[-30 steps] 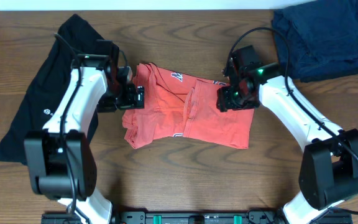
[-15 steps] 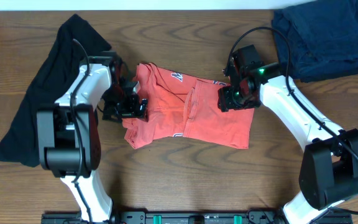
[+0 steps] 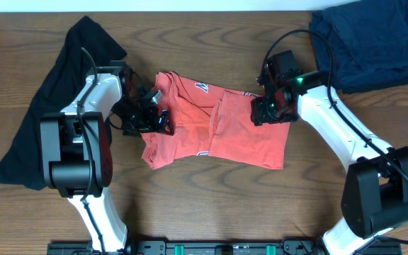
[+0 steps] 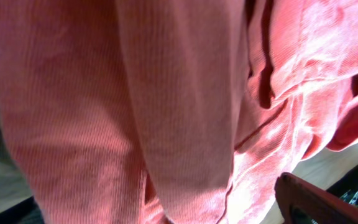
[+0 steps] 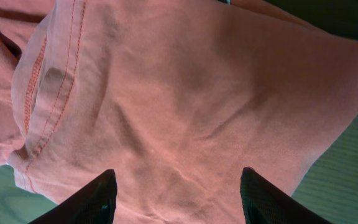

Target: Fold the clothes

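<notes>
Found a soft coral-red T-shirt with white dark-outlined lettering, lying bunched and partly folded at the middle of the brown wood-grain table. Noted the left gripper at the shirt's left edge, jaws spread wide. In the left wrist view, seen ribbed coral cloth close up, some table, and dark fingertips at the lower left and lower right; cannot tell whether any cloth sits between the jaws. Noted the right gripper over the shirt's upper right corner, jaws parted, both dark fingers standing apart above smooth cloth near a stitched hem. Recorded a loose black T-shirt spread at the far left, partly beneath the left arm. Recorded a neatly folded dark navy-blue pile at the top right corner, apart from the coral shirt.
</notes>
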